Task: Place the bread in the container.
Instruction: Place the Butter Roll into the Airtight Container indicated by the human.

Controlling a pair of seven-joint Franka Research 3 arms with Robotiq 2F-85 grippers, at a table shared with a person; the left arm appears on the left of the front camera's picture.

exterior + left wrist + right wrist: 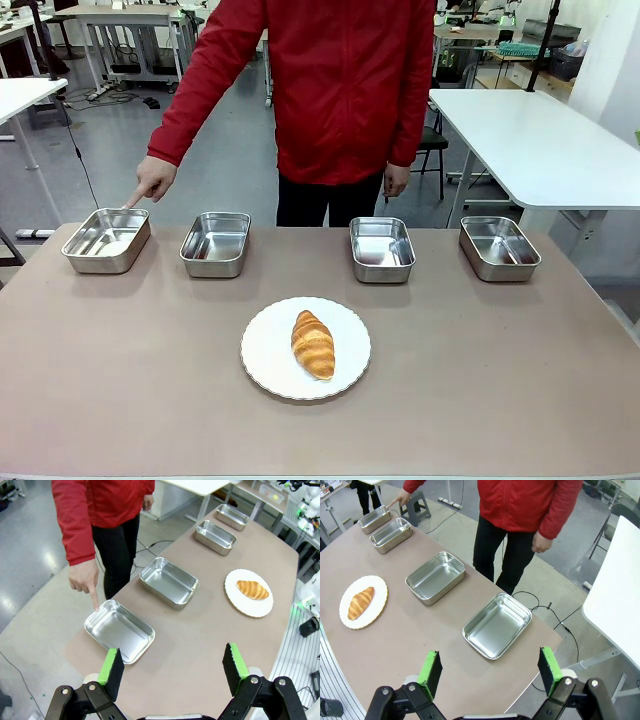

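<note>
**Croissant's on the plate, finger's on the far-left tray**

The bread (313, 345) sits on the round white plate (262, 375) in the middle of the counter (480, 390), with nothing touching it. Four steel trays line the far edge. The person's hand (153, 181) points a finger down at the rim of the leftmost one, so I'd take that as the container (100, 262) for this round, and the other three trays (213, 264) are just decoys. The left gripper (172, 652) hangs high over its end of the counter, jaws spread wide with nothing between them. The right gripper (489, 655) is the same over the opposite end, released and empty. Since the pointed-at tray is on the left, the left arm looks like the natural pick to fetch the croissant.
</note>
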